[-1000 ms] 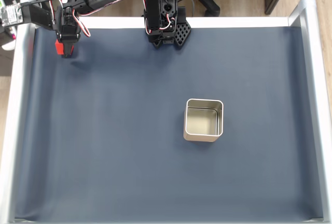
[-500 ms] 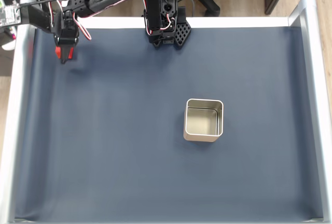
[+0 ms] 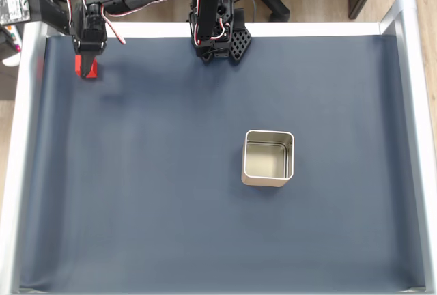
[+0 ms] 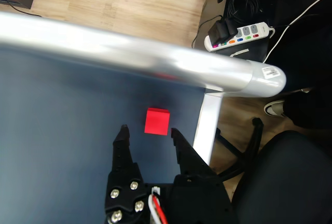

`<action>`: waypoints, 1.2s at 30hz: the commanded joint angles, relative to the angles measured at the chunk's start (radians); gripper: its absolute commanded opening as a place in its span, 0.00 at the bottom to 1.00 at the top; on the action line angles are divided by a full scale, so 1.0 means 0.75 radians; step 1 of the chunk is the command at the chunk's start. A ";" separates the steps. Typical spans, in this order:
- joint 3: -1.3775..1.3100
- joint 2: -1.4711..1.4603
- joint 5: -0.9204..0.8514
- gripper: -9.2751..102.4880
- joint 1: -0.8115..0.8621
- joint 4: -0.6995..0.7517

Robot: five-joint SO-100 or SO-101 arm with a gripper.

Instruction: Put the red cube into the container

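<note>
In the fixed view the arm's head covers only the top of the red cube (image 3: 87, 67), leaving much of it in sight, and a dark finger can be made out in front of it. In the wrist view the bottom edge cuts off the gripper (image 4: 148, 133) body.

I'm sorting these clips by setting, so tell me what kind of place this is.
Probably a home office or hobby workspace. A dark mat-covered table with silvery rails stands on wood flooring; a power strip with cables lies on the floor beside an office chair. The gripper hangs open by the red cube.
</note>
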 commanded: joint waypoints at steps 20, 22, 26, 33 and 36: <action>0.119 -0.065 -0.025 0.34 0.041 -0.317; 0.135 -0.072 -0.010 0.34 0.031 -0.335; 0.162 -0.082 0.020 0.35 0.018 -0.378; 0.192 -0.094 0.014 0.35 0.012 -0.421; 0.225 -0.104 0.004 0.35 0.012 -0.470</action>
